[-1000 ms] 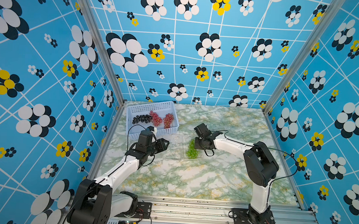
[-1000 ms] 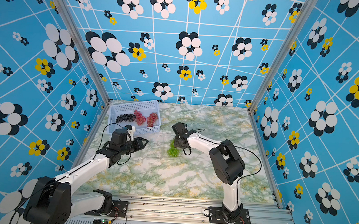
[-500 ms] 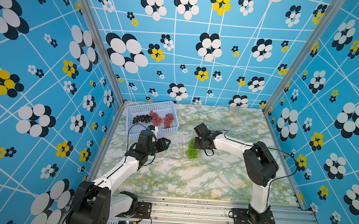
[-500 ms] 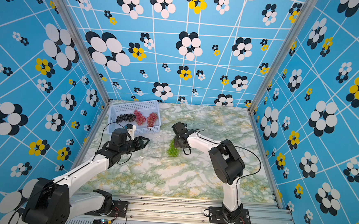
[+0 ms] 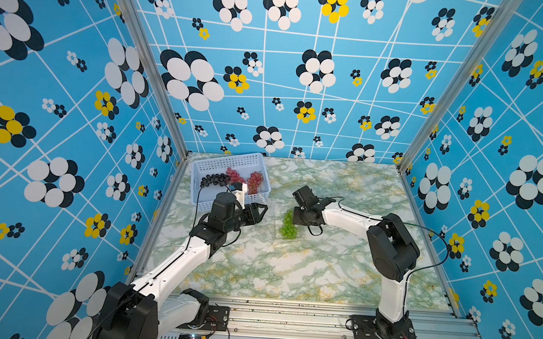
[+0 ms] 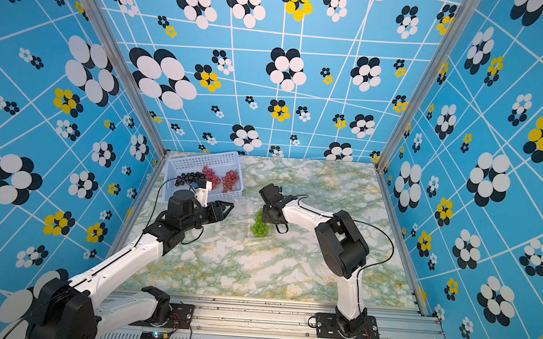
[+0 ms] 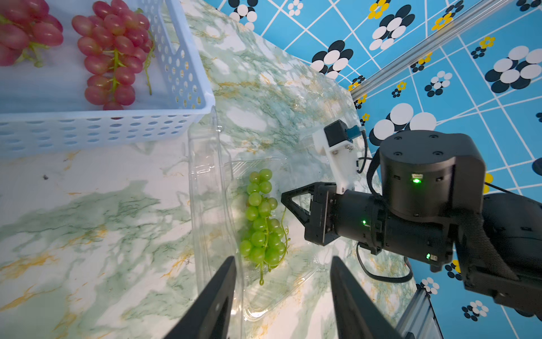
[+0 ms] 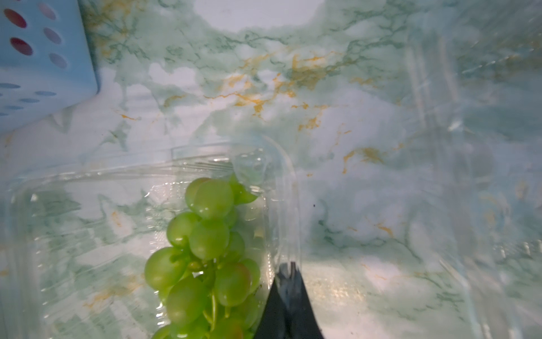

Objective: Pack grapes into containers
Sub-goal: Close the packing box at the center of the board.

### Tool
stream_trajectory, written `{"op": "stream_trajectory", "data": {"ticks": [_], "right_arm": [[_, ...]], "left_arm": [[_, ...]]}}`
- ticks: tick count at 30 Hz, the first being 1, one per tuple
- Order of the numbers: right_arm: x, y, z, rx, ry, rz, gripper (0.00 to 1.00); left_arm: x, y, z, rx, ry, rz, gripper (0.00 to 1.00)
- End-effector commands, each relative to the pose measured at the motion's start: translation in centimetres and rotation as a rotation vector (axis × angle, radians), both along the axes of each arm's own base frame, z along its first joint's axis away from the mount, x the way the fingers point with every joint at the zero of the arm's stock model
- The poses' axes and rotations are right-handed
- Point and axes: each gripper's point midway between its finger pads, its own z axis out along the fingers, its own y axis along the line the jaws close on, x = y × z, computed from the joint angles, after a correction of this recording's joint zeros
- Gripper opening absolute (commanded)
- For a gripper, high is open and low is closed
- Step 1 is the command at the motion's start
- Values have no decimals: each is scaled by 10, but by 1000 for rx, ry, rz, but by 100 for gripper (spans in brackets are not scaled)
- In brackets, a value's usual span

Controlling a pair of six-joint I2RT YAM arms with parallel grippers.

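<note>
Left wrist view: basket [image 7: 102,129] lies off to one side ahead of the left gripper [image 7: 283,259], with pinkish-red grapes [image 7: 113,55] in it, unpacked. Left jaws are apart and empty, one finger just beside the raised lid of the clear container [image 7: 205,176]. Green grapes [image 7: 262,217] lie in its tray just ahead of the tips. Right gripper [image 7: 286,199], jaws together, sits just beyond the bunch.

Step judged: lid closing on the first bunch. Next move calls for catching the thin lid edge and folding it over without sliding the tray.

Right wrist view alone shows the shut tips at the container rim; pinching or only touching, unclear. Only the top views show the dark grapes [image 5: 214,180].
</note>
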Motion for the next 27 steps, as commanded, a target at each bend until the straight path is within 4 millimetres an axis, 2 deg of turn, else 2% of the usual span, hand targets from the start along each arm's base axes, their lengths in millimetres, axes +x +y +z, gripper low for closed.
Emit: {"op": "stream_trajectory", "data": {"ticks": [1,10,19,27], "right_arm": [[-7,13,-6,51,47,10,1],[-12,23,-7,129,70,11,2],[-12,13,-9,184,77,-10,5],[-13,9,-4,227,66,-5,9]], "left_arm": [[-7,-12,4,-5,3,-51,53],[-2,-35,9,-29,-41,-83,53],[2,-59,10,-51,-88,-126,53],[9,-81,2,-60,-99,-158,53]]}}
